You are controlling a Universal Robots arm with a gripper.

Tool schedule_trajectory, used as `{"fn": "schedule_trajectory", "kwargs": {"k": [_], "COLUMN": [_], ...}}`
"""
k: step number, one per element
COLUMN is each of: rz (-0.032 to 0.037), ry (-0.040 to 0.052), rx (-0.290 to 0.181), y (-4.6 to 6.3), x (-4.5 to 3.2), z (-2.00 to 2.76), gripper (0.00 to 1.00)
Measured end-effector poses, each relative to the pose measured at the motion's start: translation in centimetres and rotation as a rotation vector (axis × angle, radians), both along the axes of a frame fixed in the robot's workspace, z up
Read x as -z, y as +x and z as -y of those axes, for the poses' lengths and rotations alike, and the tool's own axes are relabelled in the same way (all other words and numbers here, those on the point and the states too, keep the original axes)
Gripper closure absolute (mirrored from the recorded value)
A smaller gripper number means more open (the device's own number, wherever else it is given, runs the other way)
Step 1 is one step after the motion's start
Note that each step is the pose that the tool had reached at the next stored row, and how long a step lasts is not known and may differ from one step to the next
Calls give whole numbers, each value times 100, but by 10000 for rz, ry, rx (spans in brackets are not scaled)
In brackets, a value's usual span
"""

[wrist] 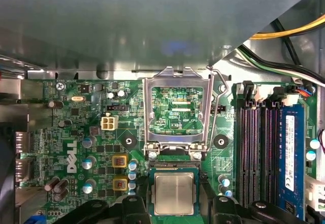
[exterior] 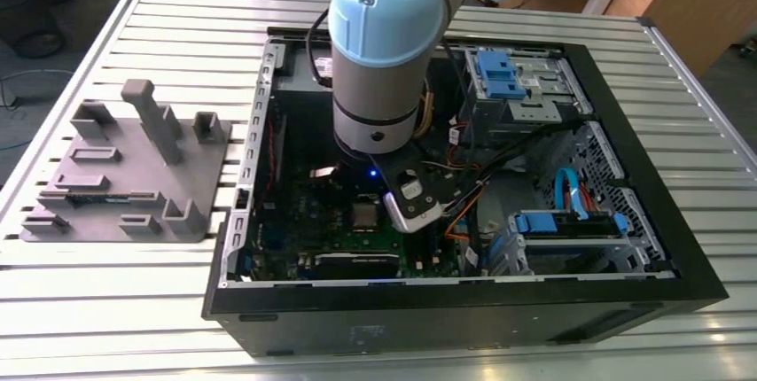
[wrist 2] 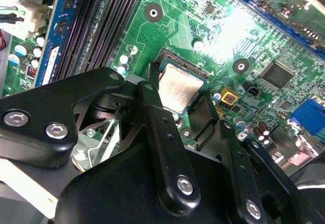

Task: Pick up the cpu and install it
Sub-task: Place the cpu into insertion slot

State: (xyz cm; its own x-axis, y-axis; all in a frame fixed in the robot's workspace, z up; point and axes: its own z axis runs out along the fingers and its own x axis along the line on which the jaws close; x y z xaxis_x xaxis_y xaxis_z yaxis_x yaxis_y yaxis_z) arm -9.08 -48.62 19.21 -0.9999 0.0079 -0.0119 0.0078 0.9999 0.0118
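**Hazards and materials, seating stage**

Risks (judged). The arm (exterior: 376, 53) is sunk deep in the open computer case (exterior: 473, 314), and loose cables (exterior: 473, 188) lie just beside the wrist; a snag could be caused by any sideways travel. The load frame (wrist: 176, 113) stands hinged up beside the socket (wrist: 174, 166); it could be struck or knocked down onto the gripper (wrist 2: 179, 102). The cpu (wrist: 174, 193) lies flat within the socket outline, straddled by the gripper; whether it is clamped or released cannot be told. A tilted or rotated seat would be caused by uneven pressure, and any contacts beneath could be bent.

Materials.
- computer case: black painted sheet metal, box-shaped, with 2 blue plastic drive brackets (exterior: 503, 75)
- motherboard (wrist: 76, 132): green laminate, matte, crossed by long black memory slots (wrist: 256, 153)
- load frame: bright stamped metal, rectangular, hollow middle, 1 wire lever (wrist: 216, 107)
- gripper: black, matte, bolted links
- cpu: small flat square, brushed silver-grey lid, thin pale rim
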Motion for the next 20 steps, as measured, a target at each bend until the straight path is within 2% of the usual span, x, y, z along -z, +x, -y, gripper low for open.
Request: {"fn": "schedule_trajectory", "kwargs": {"k": [20], "rz": [0], "ry": [-1], "rx": [0], "y": [4], "x": [34], "z": [9], "gripper": [53]}}
